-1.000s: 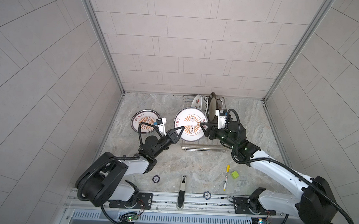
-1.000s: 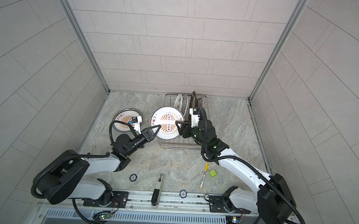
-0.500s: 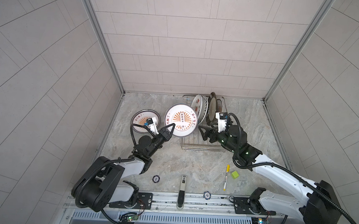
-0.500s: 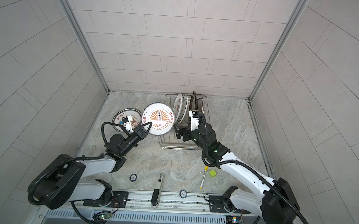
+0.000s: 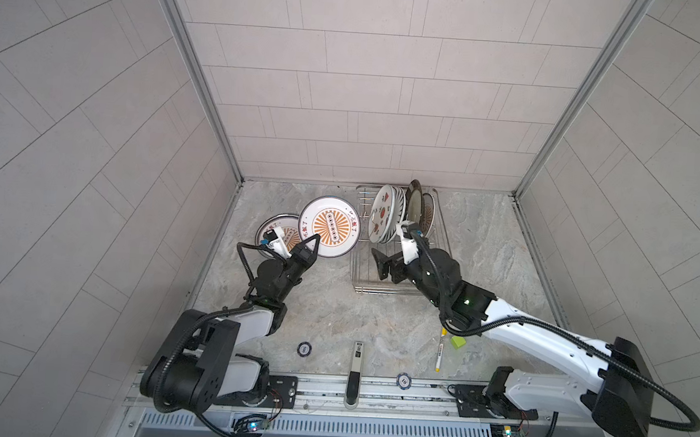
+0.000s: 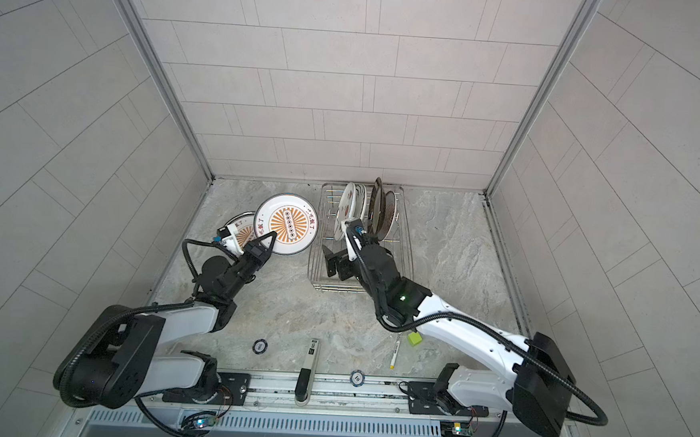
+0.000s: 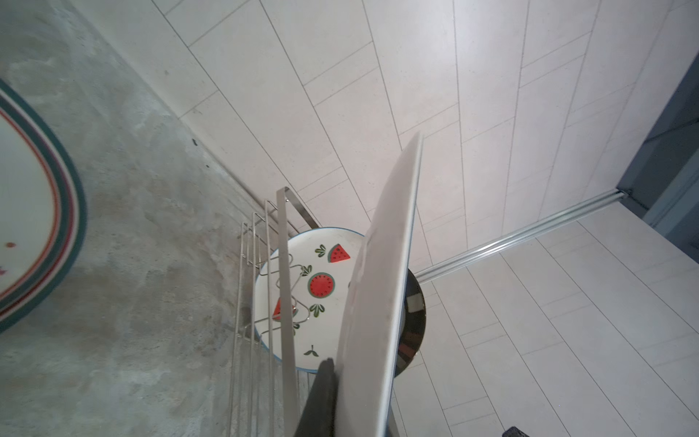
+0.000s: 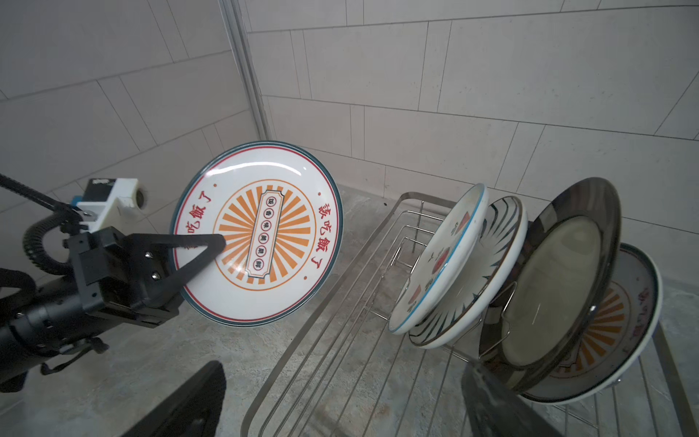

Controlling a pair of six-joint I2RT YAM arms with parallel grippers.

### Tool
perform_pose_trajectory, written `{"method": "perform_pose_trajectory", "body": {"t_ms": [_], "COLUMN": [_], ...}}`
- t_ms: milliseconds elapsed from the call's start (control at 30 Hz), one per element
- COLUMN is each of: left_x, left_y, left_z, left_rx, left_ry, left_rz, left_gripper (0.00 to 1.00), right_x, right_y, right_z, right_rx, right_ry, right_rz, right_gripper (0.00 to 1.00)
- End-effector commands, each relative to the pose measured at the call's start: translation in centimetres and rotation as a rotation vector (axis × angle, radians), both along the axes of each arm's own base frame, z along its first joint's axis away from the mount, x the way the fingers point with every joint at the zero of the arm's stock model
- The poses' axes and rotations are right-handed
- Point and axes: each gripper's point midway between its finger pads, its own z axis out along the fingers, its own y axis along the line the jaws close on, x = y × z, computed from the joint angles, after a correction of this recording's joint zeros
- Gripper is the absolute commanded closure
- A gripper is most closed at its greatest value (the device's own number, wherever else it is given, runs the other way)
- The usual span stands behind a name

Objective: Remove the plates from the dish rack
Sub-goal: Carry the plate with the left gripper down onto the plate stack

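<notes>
Your left claw (image 5: 315,240) is clamped on the rim of a sunburst plate (image 5: 331,226). It holds that plate tilted in the air just off the left side of the rack (image 5: 377,290). Your right claw (image 5: 387,267) is spread wide and empty, over the bare near half of the rack.

By my reading you are less than halfway. A flat plate (image 5: 272,228) lies near the far left corner of the desk (image 5: 483,252); I cannot tell whether more are stacked under it. One plate is in hand. Four lean at the rack's far end: the watermelon plate (image 8: 438,261), the petal plate (image 8: 495,265), the brown plate (image 8: 563,272) and a second sunburst one (image 8: 624,321).

The rack sits against the far edge, with the wall right behind it. The flat plate is near the left edge, so that corner is tight for the left arm. The desk is open right of the rack and across the middle. Two chips (image 5: 304,348), a pen (image 5: 440,352) and a green block (image 5: 458,342) lie towards the near edge.
</notes>
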Motion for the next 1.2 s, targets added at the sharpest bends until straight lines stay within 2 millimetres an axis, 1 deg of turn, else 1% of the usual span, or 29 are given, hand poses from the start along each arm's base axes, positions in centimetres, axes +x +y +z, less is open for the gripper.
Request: {"method": "perform_pose_trajectory", "body": {"t_ms": [0, 33, 67, 167, 233, 333, 433, 500, 567, 600, 633, 700, 800, 900, 1033, 1167], "left_x": [0.4, 0.4, 0.7, 0.1, -0.4, -1.2, -1.5, -1.5, -1.4, -1.4, -1.7, -1.9, -2.2, -2.0, -1.6, -1.9], "left_y": [1.1, 1.6, 1.8, 2.6, 3.9, 5.6, 6.6, 7.1, 7.8, 8.3, 8.7, 9.4, 10.9, 11.9, 12.9, 13.7], "left_z": [1.6, 1.2, 2.1, 2.0, 1.8, 1.7, 2.6, 2.6, 2.4, 2.4, 1.1, 0.3, -1.1, -1.9, -2.7, -3.7], "left_rx": [0.008, 0.025, 0.033, 0.088, 0.122, 0.123, 0.09, 0.072, 0.053, 0.041, 0.033, 0.013, 0.007, -0.007, -0.038, -0.034], "left_ry": [-0.017, 0.003, -0.006, 0.021, 0.052, 0.066, 0.048, 0.051, 0.067, 0.069, 0.101, 0.117, 0.158, 0.187, 0.194, 0.218], "left_rz": [0.037, 0.054, 0.067, 0.106, 0.165, 0.231, 0.241, 0.24, 0.253, 0.264, 0.272, 0.294, 0.363, 0.39, 0.417, 0.464], "left_gripper": [1.0, 1.0, 1.0, 1.0, 1.0, 1.0, 1.0, 1.0, 1.0, 1.0, 1.0, 1.0, 1.0, 1.0, 1.0, 1.0], "right_x": [0.9, 0.8, 0.8, 1.3, 1.6, 2.0, 2.0, 2.1, 2.0, 1.9, 2.0, 2.4, 3.0, 2.9, 2.4, 3.1], "right_y": [0.4, 1.0, 1.4, 2.8, 3.9, 5.6, 7.5, 8.6, 10.0, 10.9, 11.7, 12.8, 13.9, 15.2, 17.5, 18.7], "right_z": [-0.6, -0.7, -0.8, -1.0, -1.4, -1.8, -2.1, -2.0, -2.2, -2.9, -3.3, -4.0, -4.6, -5.1, -6.3, -7.7], "right_rx": [-0.105, -0.101, -0.099, -0.133, -0.163, -0.149, -0.101, -0.065, -0.076, -0.117, -0.153, -0.184, -0.164, -0.156, -0.179, -0.201], "right_ry": [-0.016, -0.026, -0.026, -0.006, 0.016, 0.031, 0.042, 0.031, 0.006, 0.01, 0.02, 0.037, 0.039, 0.063, 0.124, 0.163], "right_rz": [-0.033, -0.011, 0.005, 0.036, 0.059, 0.102, 0.155, 0.189, 0.243, 0.274, 0.285, 0.292, 0.298, 0.341, 0.429, 0.426], "right_gripper": [0.0, 0.0, 0.0, 0.01, 0.14, 0.14, 0.14, 0.13, 0.1, 0.1, 0.1, 0.1, 0.1, 0.11, 0.13, 0.13]}}
